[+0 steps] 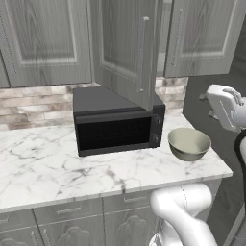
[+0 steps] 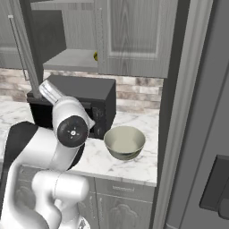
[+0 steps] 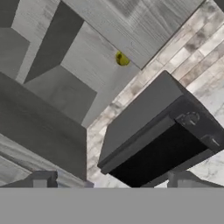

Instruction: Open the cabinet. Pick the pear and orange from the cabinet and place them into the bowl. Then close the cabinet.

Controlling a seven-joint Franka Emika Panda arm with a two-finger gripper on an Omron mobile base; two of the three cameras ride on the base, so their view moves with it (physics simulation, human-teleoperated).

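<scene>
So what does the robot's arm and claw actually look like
The arm is glossy white, made of rounded tubular links with dark bands at the joints. One joint ends in a round dark cap with a small pale mark at its centre. No loose cables show. The claw has two small dark grey, blocky finger tips.

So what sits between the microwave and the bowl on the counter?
Nothing: in the left base view a short bare strip of marble counter separates the black microwave from the bowl. The right base view shows them apart as well.
</scene>
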